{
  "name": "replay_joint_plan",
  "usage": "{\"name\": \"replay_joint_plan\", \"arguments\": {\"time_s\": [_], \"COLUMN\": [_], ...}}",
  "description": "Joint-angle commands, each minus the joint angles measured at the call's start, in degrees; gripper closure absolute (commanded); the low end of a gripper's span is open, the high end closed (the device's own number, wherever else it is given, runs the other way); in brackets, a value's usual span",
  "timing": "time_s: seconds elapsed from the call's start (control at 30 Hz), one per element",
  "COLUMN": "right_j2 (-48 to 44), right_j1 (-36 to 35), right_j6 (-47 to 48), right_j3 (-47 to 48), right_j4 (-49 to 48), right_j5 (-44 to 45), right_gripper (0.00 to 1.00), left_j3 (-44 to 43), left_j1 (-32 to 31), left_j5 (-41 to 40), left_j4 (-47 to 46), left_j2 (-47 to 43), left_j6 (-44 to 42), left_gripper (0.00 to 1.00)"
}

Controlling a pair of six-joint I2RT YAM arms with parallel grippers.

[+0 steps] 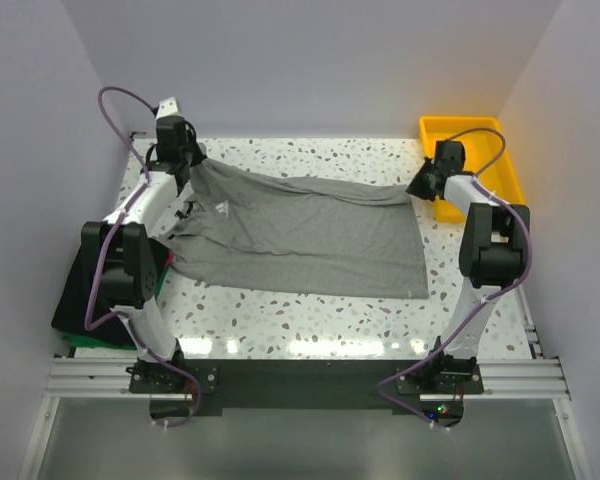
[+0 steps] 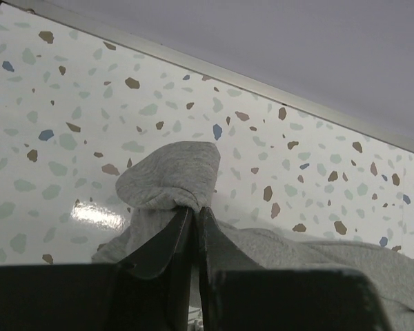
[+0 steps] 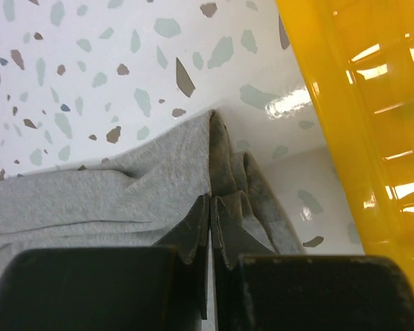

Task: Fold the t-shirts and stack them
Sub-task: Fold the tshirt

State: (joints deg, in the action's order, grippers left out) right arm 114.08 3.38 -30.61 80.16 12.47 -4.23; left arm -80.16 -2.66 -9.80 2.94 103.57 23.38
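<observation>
A heather-grey t-shirt (image 1: pixel 300 235) with a small white logo lies stretched across the table, its far edge pulled taut between both arms. My left gripper (image 1: pixel 187 165) is shut on the shirt's far left corner; in the left wrist view a bunch of grey fabric (image 2: pixel 172 176) pokes out past the closed fingertips (image 2: pixel 194 210). My right gripper (image 1: pixel 417 187) is shut on the far right corner, where the grey cloth (image 3: pixel 124 189) folds over the fingertips (image 3: pixel 212 198). Folded black and green t-shirts (image 1: pixel 80 305) lie stacked at the table's left edge behind the left arm.
A yellow plastic tray (image 1: pixel 480 135) stands at the back right corner, right next to the right gripper; its wall (image 3: pixel 359 103) fills the right side of the right wrist view. The speckled tabletop (image 1: pixel 310 315) shows in front of the shirt.
</observation>
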Motion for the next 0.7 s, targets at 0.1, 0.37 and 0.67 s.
{"name": "replay_joint_plan", "arguments": {"time_s": [0.1, 0.37, 0.67], "right_j2": [0.0, 2.5, 5.4], "right_j1": [0.1, 0.5, 1.4], "right_j6": [0.6, 1.1, 1.2], "right_j3": [6.1, 10.3, 12.3], "right_j4": [-1.0, -3.7, -6.2], "right_j5": [-0.5, -1.0, -1.7], "right_gripper": [1.00, 1.00, 1.00], "left_j3": [-6.6, -10.5, -12.2], "left_j1": [0.8, 1.3, 2.7], "left_j5": [-1.5, -1.8, -0.7], "left_j4": [-2.1, -4.3, -5.7], "left_j2": [2.2, 6.1, 8.9], "left_j6": [-0.6, -0.5, 0.4], "left_gripper": [1.00, 1.00, 1.00]}}
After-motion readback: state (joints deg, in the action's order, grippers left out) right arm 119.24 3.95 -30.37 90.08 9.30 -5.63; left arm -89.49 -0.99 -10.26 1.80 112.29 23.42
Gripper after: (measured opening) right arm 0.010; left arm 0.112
